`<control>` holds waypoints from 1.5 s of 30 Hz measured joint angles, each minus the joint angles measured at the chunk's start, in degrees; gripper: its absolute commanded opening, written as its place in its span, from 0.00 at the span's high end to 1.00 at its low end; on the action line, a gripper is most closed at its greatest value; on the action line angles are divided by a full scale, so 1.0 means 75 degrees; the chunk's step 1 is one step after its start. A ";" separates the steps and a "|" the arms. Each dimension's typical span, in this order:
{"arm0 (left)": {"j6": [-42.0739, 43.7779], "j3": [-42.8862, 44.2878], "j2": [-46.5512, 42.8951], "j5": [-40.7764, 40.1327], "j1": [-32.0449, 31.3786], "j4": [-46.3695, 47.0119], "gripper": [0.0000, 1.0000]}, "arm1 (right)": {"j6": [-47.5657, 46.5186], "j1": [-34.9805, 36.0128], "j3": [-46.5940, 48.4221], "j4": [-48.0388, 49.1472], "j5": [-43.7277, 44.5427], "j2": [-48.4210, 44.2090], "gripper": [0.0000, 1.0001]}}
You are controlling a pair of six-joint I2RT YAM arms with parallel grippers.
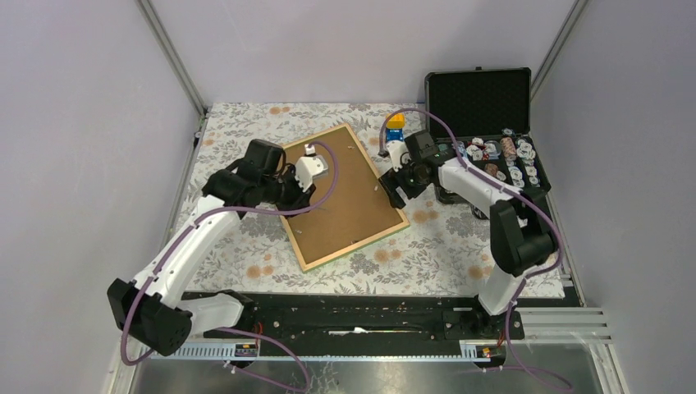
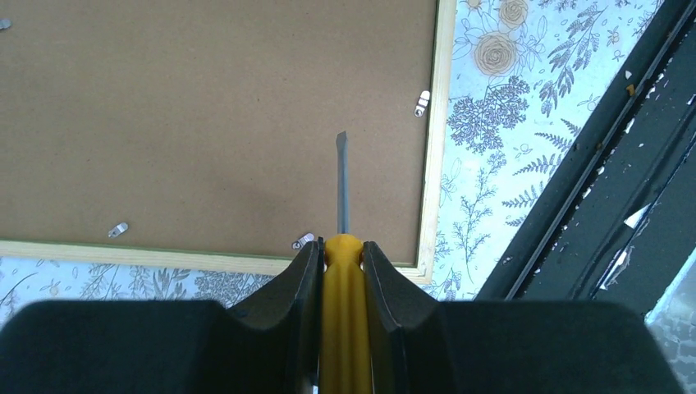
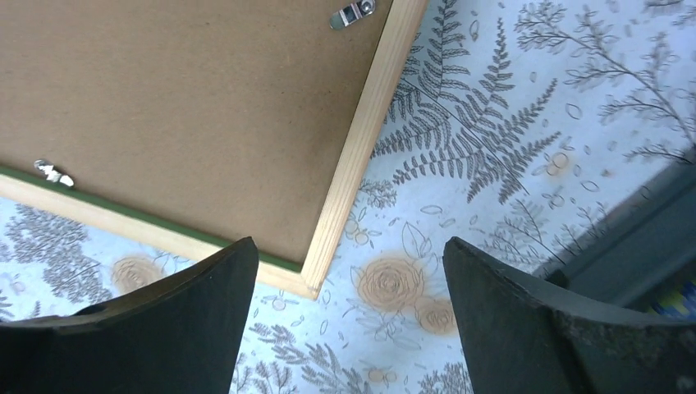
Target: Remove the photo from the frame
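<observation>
the frame (image 1: 345, 195) lies back up, the photo likely inside; at its 9 o'clock the left gripper (image 2: 341, 254) squeezes a yellow screwdriver (image 2: 342, 189), and at 3 o'clock the right gripper (image 3: 349, 246) gapes empty.

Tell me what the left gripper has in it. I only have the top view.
Observer: The left gripper is shut on a yellow-handled screwdriver.
Operator: Say where the blade points.
Observer: Out over the bare brown back of the frame, with its tip on none of the metal clips.
Operator: Find me the clip closest to the fingers.
Observer: One clip lies right beside the handle's front end, near the frame's rim.
Operator: Report the right gripper.
Observer: The right gripper is wide open with nothing between its fingers, above a corner of the frame.
</observation>
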 measured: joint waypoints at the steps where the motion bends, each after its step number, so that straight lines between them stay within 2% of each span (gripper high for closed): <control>1: -0.0038 0.0061 -0.0047 -0.0050 -0.0003 -0.0064 1.00 | 0.0012 0.0000 -0.0012 -0.0032 0.0000 -0.0152 0.09; 12: -0.0189 0.0128 -0.0440 -0.0280 -0.0003 -0.0376 1.00 | 0.0146 0.0000 -0.1177 -0.0076 -0.0245 -0.1897 0.07; 17: 0.0201 -0.0583 -0.0484 0.0003 -0.0003 -0.0233 1.00 | 0.0061 0.0000 -0.1591 0.0032 -0.0510 -0.2159 0.08; 23: 0.1279 -0.1142 0.0082 0.0717 -0.0003 -0.0207 1.00 | -0.0050 0.0000 -0.1075 0.0076 -0.0615 -0.1518 0.10; 29: 0.2401 -0.1125 0.0472 0.0874 -0.0012 -0.0047 1.00 | 0.0207 -0.0017 0.0350 -0.0565 -0.0653 -0.0434 0.12; 34: 0.2565 -0.0886 0.0650 0.0982 -0.0175 0.0105 1.00 | 0.0460 -0.0050 0.1020 -0.1046 -0.0772 -0.0073 0.14; 45: 0.2361 -0.0833 0.1087 0.1008 -0.1000 0.0530 1.00 | 0.0557 -0.0058 0.1070 -0.1323 -0.0746 0.0530 0.20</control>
